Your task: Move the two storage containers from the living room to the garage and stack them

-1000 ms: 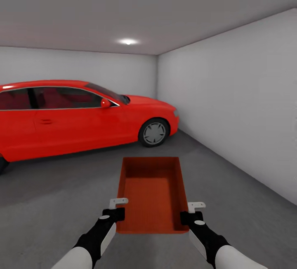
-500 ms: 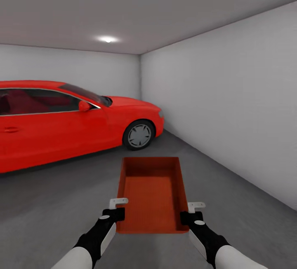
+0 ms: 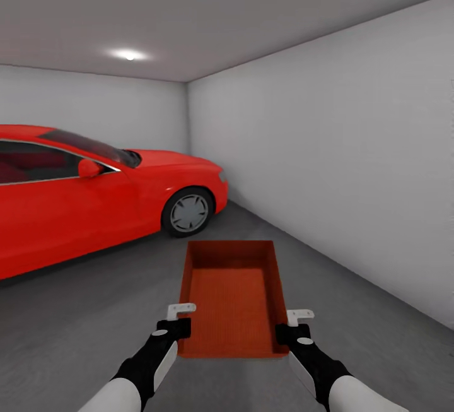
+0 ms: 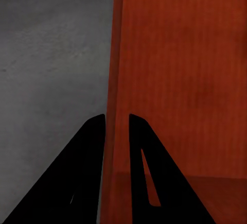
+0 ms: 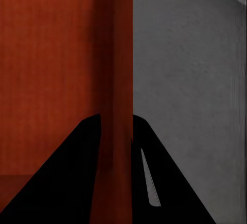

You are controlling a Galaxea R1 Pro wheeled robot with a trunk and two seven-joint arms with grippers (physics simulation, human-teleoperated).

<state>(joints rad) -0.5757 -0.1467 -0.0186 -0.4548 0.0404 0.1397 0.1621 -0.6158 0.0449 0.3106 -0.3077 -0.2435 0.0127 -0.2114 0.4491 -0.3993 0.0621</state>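
I hold one red-orange storage container [image 3: 232, 298] out in front of me, above the dark grey garage floor [image 3: 88, 317]. My left gripper [image 3: 181, 330] is shut on its left wall near the front corner, and my right gripper [image 3: 285, 334] is shut on its right wall. In the left wrist view the black fingers [image 4: 87, 172] straddle the thin wall of the container [image 4: 180, 80]. The right wrist view shows the same pinch, with the fingers [image 5: 149, 177] on either side of the container's wall [image 5: 121, 80]. The bin is empty and level.
A red car [image 3: 82, 197] is parked at the left, its front wheel [image 3: 186, 212] ahead of me. A plain white wall [image 3: 328, 166] runs along the right, meeting the back wall [image 3: 94, 109] at a corner. Open concrete lies between car and wall.
The whole head view has swung to the right: the car and the room corner have slid left in the picture. The container and both grippers keep their place in the view.
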